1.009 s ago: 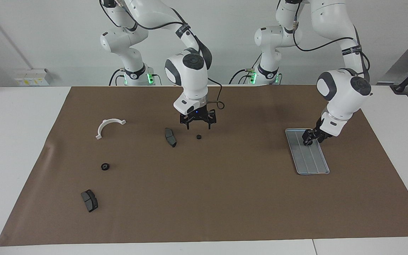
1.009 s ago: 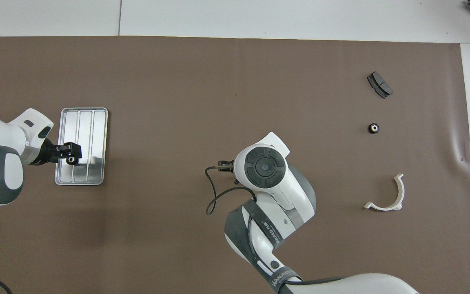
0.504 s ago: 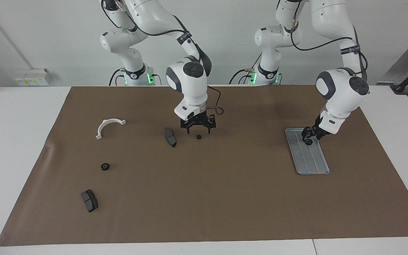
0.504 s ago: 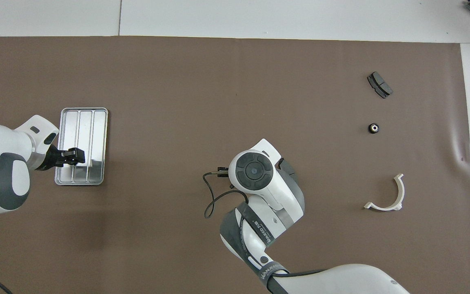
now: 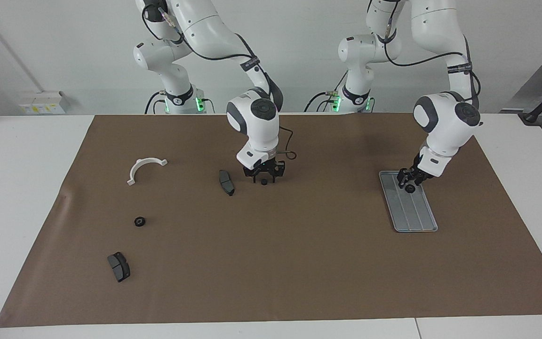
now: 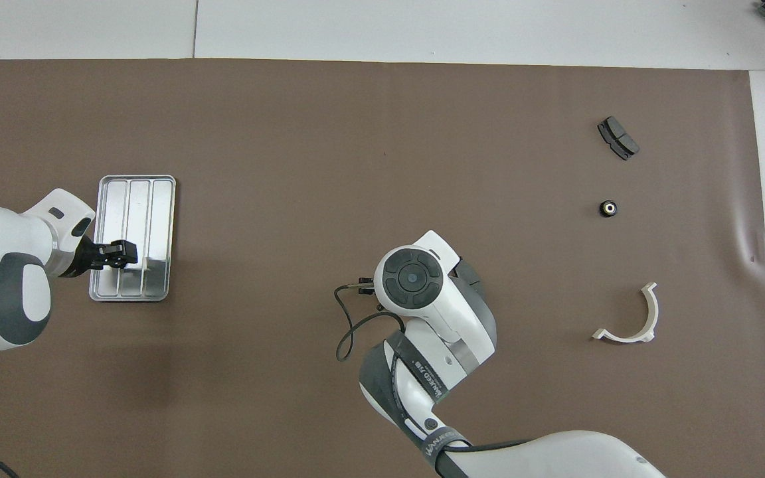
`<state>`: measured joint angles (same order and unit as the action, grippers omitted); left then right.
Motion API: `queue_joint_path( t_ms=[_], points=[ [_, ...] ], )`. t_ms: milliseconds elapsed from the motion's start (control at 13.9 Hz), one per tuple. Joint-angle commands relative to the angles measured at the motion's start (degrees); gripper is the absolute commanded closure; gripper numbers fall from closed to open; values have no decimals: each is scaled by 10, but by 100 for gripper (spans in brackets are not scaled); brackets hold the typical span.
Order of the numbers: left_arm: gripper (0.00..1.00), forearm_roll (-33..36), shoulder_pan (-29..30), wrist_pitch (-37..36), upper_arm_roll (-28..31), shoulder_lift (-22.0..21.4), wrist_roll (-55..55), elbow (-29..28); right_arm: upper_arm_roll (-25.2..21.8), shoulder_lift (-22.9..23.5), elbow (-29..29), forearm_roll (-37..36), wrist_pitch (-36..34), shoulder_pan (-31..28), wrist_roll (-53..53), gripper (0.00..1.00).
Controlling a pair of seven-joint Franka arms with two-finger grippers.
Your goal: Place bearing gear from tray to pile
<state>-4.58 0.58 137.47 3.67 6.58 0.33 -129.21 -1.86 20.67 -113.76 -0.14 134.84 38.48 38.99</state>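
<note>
— While the left gripper point(image 5: 409, 184) hangs over the tray point(image 5: 414, 214), what's in it?
— A gear point(image 5: 410, 189), between its open fingers, over the tray's end nearer the robots; whether it touches the tray I can't tell.
— And the right gripper point(image 5: 264, 177)?
— Down at the mat point(image 5: 299, 263), fingers either side of a second gear point(image 5: 263, 181), beside a pad point(image 5: 227, 182); gripped or not, I can't tell.
— The pile?
— Bracket point(image 5: 145, 168), third gear point(image 5: 139, 221), second pad point(image 5: 118, 266); all toward the right arm's end.
</note>
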Motion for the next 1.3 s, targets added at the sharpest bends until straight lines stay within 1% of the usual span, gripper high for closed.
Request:
queue_joint_path(
  t_ms=[0,72,144,216,288,360,432,648,720,793,865,1081,1225],
  points=[
    [34,2,8,36,-3,5,7,-15,2,-20,-21,8,-4,0,0,37],
    [35,2,8,43,-3,10,7,-15,2,-20,-21,8,-3,0,0,38],
    [35,2,8,48,-3,13,7,-15,2,-20,-21,8,-2,0,0,42],
    [36,2,8,50,-3,16,7,-15,2,-19,-21,8,1,0,-1,49],
    [39,2,8,50,-3,18,7,-15,2,-19,-21,8,2,0,-1,62],
    [41,2,9,50,-3,19,8,-15,2,-19,-21,8,2,0,-1,84],
    [42,2,9,50,-3,19,8,-15,2,-19,-21,8,5,0,0,100],
    [50,2,8,49,-3,20,8,-15,2,-16,-11,14,6,-1,0,100],
    [55,2,8,49,-3,20,8,-14,2,-20,-4,15,-2,-2,1,100],
    [67,2,8,49,-3,20,8,-14,1,-31,2,15,-10,-9,5,100],
    [75,2,8,49,-3,20,8,-14,-2,-43,8,15,-20,-16,8,100],
    [88,2,8,49,-3,20,8,-12,-3,-62,35,13,-42,-77,-6,100],
    [96,2,5,41,-3,22,6,1,-3,-54,56,8,-40,-127,-64,100]
  ],
)
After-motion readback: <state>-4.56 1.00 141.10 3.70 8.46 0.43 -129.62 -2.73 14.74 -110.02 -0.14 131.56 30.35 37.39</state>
